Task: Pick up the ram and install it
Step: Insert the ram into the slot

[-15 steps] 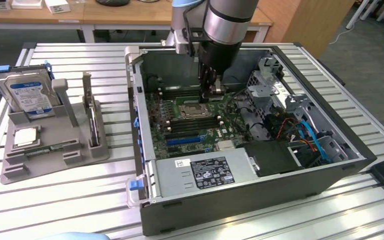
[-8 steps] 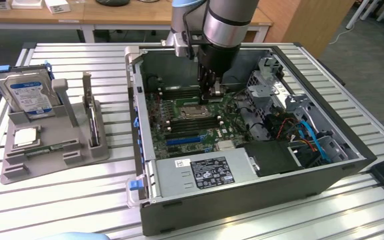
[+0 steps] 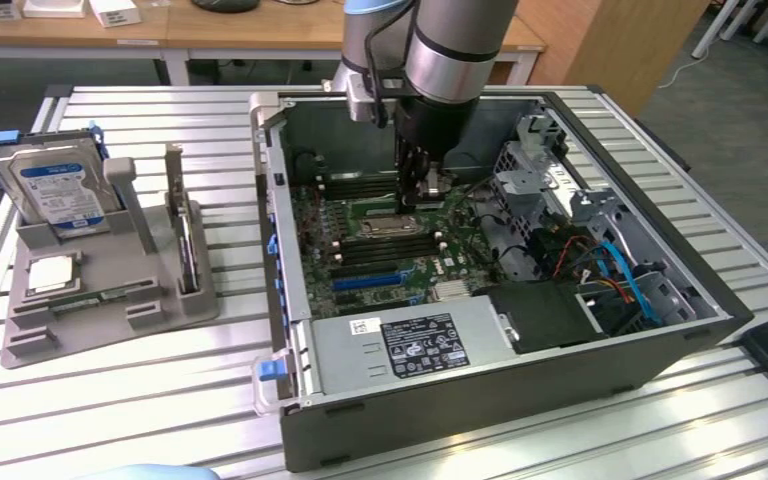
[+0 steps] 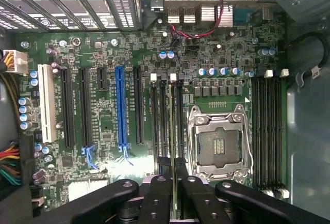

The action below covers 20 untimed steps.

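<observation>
Wrist view, looking straight down into the machine: the gripper [image 4: 172, 163] has its two dark fingers [image 4: 157, 193] pinched narrow on the ram [image 4: 171, 131]. The ram shows edge-on as a thin yellowish-green line. It runs along the black memory slots [image 4: 159, 115] on the motherboard [image 4: 103, 53], between the long blue slot [image 4: 121, 105] and the open CPU socket [image 4: 219, 146]. From here I cannot tell whether the stick is down in a slot or just above it.

In the exterior view the arm [image 3: 458, 50] comes down from above into the open computer case [image 3: 491, 400], and the gripper [image 3: 427, 190] sits low over the board near the socket. Outside the case, towards the exterior view's left, a grey holder [image 3: 104, 320] stands on the slatted table [image 3: 131, 400], carrying a blue-labelled hard drive [image 3: 57, 190] upright and a square silver CPU chip [image 3: 51, 272] lying flat.
</observation>
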### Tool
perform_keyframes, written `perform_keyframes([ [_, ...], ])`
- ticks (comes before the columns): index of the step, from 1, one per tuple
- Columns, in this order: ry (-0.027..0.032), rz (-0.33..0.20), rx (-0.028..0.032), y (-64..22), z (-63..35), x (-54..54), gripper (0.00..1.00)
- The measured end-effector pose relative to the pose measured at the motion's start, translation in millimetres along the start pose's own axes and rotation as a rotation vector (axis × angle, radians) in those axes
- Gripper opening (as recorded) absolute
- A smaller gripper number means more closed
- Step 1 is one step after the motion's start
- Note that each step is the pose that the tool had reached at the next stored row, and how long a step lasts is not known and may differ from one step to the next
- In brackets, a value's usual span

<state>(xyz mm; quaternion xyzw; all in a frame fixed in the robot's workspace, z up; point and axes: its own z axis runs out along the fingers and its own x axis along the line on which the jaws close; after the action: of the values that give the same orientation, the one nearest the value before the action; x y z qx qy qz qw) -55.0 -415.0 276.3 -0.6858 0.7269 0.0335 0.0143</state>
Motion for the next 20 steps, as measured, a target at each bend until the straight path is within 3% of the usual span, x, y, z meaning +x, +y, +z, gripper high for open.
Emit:
perform_keyframes([
  [14, 0.0000, 0.000, 0.0000, -0.4, 14.0, 0.9, 0.14],
  [20, 0.0001, 0.000, -0.0001, -0.4, 15.0, 1.0, 0.14],
])
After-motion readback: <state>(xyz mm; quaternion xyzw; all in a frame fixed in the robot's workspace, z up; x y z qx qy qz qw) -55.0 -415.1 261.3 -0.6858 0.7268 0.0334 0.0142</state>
